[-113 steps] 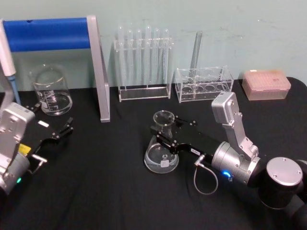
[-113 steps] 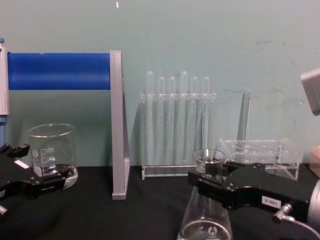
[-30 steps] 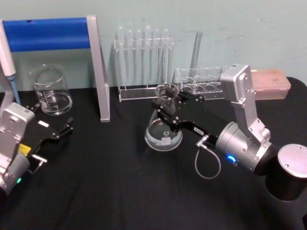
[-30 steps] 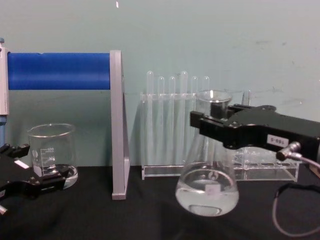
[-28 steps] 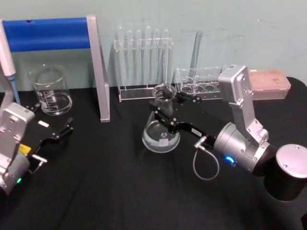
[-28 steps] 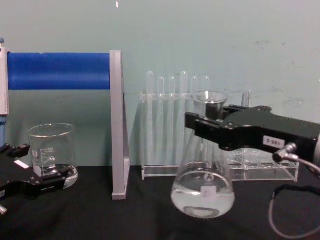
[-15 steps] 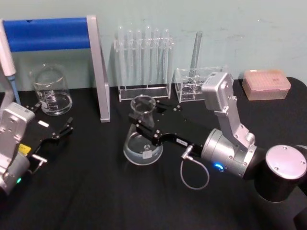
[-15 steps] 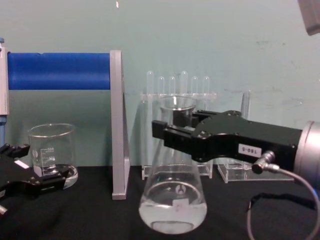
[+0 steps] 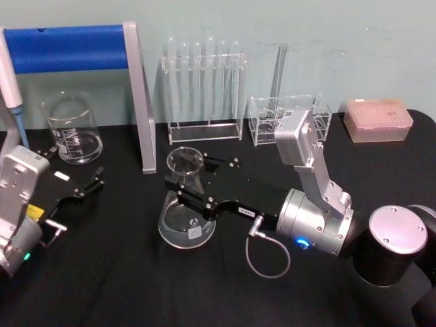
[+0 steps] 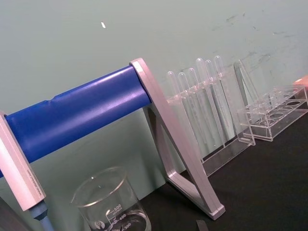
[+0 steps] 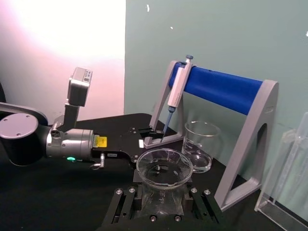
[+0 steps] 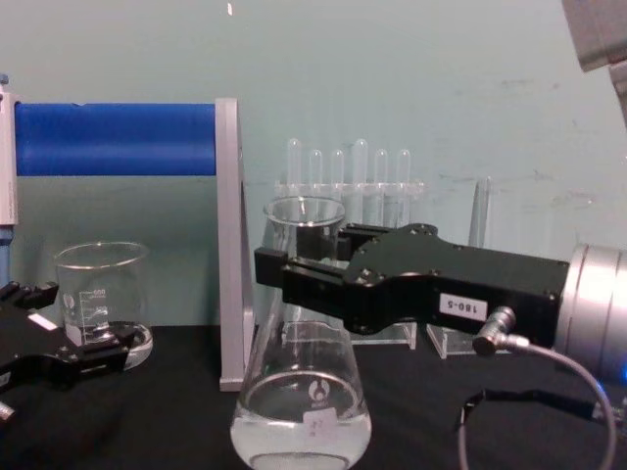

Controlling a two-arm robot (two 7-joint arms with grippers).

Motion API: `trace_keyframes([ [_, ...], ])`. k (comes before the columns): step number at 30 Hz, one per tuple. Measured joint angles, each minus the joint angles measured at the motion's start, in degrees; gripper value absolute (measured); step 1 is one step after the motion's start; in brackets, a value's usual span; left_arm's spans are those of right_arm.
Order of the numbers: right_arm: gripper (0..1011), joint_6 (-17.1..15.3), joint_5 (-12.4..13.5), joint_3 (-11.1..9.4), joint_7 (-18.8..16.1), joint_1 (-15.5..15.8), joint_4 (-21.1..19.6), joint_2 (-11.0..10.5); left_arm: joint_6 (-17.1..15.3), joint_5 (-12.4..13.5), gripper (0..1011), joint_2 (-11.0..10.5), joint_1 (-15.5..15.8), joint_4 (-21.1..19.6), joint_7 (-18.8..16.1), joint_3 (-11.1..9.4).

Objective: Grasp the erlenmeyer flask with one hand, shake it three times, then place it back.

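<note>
r gripper (image 9: pixel 182 189) pinches flask (image 9: pixel 185 230) at neck. glass w/ liquid: fragile, slick, bottom-heavy, so neck grip looks best. l gripper (image 9: pixel 73 172) spread, parked left.

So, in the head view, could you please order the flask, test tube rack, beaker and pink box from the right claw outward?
1. Clear glass erlenmeyer flask, held by the right claw.
2. Clear test tube rack, behind.
3. Cylindrical glass beaker, far left.
4. Pink box, far right.
</note>
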State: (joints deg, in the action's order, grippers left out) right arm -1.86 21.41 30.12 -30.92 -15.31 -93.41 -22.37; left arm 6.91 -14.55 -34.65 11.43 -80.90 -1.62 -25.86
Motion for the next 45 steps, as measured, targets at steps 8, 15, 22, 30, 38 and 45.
trace_keyframes([
  [8, 457, 0.37, 0.52, 0.56, 0.58, -0.65, 0.68, -0.20, 0.00, 0.00, 1001, 0.00, 0.00, 0.00, 0.00, 0.00],
  [15, 457, 0.34, 0.20, -0.27, 3.08, -0.71, 1.19, 0.02, 0.00, 0.00, 1001, 0.00, 0.00, 0.00, 0.00, 0.00],
  [22, 457, -0.21, -0.87, -2.71, 7.16, -0.16, 1.63, 0.70, 0.00, 0.00, 1001, 0.00, 0.00, 0.00, 0.00, 0.00],
  [30, 457, -1.25, -2.28, -6.35, 11.92, 1.22, 1.64, 1.50, 0.00, 0.00, 1001, 0.00, 0.00, 0.00, 0.00, 0.00],
  [38, 457, -2.29, -3.44, -10.34, 16.27, 3.22, 0.66, 2.27, 0.00, 0.00, 1001, 0.00, 0.00, 0.00, 0.00, 0.00],
  [45, 457, -3.15, -4.82, -13.56, 19.61, 5.33, -0.77, 2.96, 0.00, 0.00, 1001, 0.00, 0.00, 0.00, 0.00, 0.00],
])
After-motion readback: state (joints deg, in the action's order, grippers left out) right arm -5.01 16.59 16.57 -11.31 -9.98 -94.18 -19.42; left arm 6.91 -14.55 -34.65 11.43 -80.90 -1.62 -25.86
